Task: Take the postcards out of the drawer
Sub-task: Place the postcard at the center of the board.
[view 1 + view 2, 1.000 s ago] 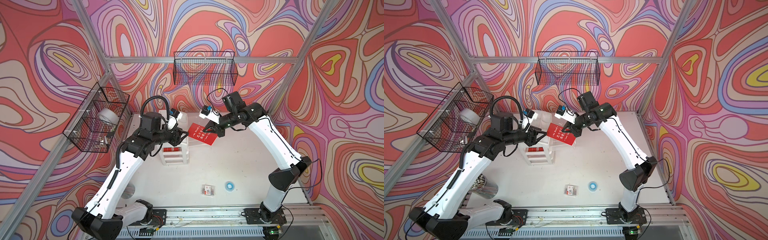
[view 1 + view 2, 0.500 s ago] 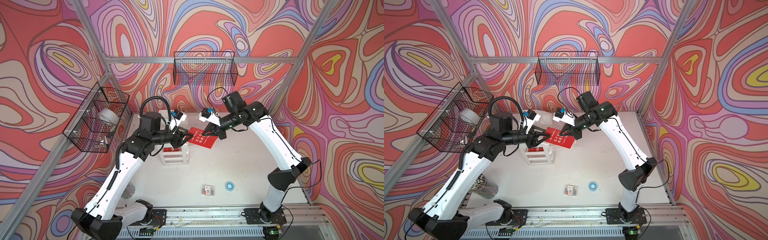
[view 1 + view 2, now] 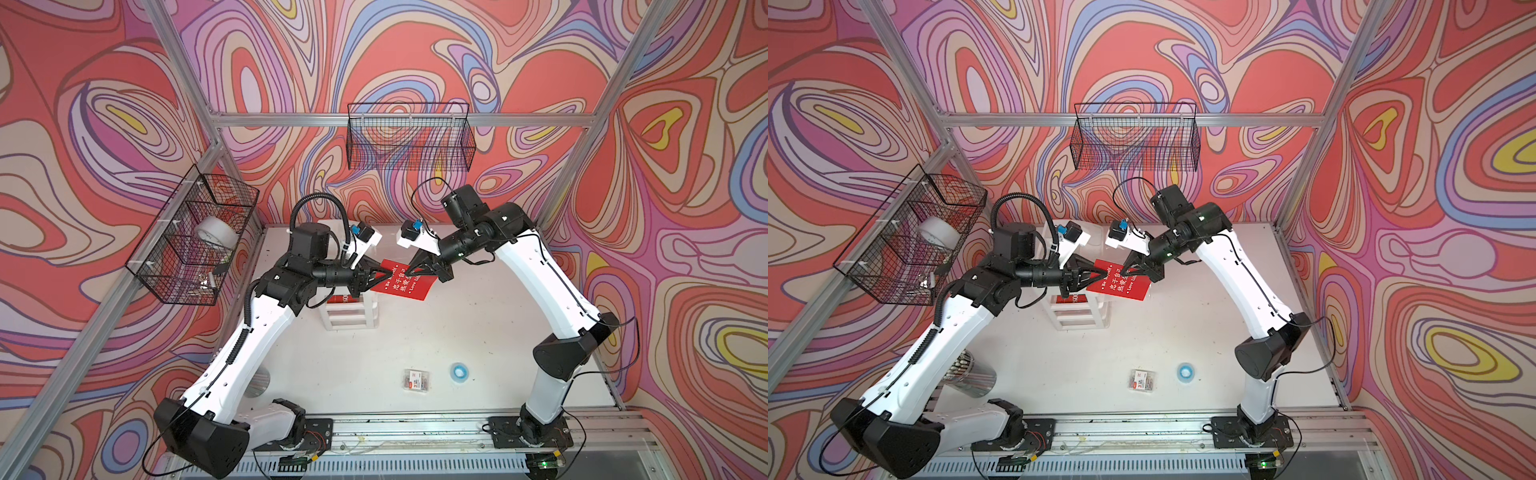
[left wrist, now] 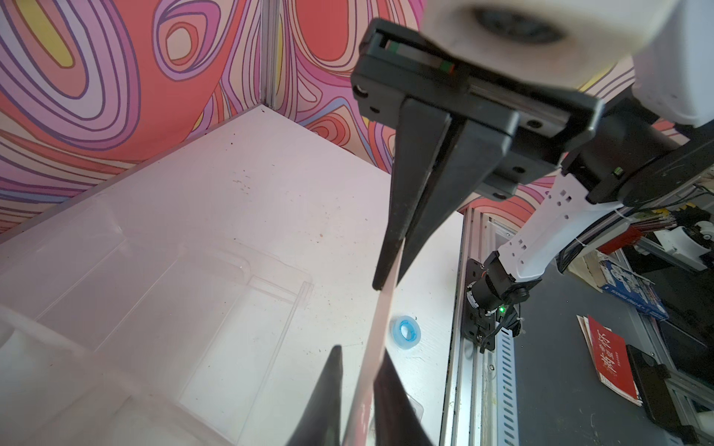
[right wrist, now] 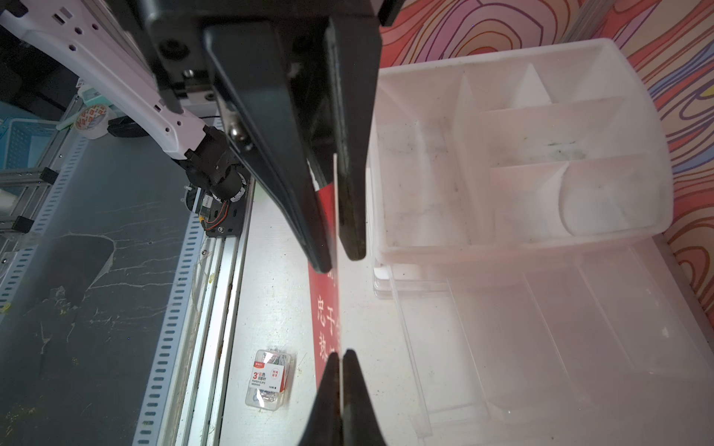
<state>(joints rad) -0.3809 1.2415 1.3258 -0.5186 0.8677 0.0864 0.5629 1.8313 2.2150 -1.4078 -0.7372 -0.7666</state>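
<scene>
Fingers (image 3: 420,266) of the right gripper (image 3: 411,273) are pinching a flat red rectangular postcard (image 3: 409,289) above the white worktop (image 3: 457,324) in both top views. Left wrist: left gripper (image 4: 359,353) fingers (image 4: 330,390) are straddling it; clamped or not, cannot tell. Right wrist: right fingers (image 5: 328,394) are squeezing its edge.

My right pincer (image 5: 342,357) pinches the red postcard (image 5: 323,309) edge-on; the left pincer (image 5: 340,262) straddles its far end. I see a paper-clip box (image 5: 268,380) lying on the surface (image 5: 270,270) nearby.
</scene>
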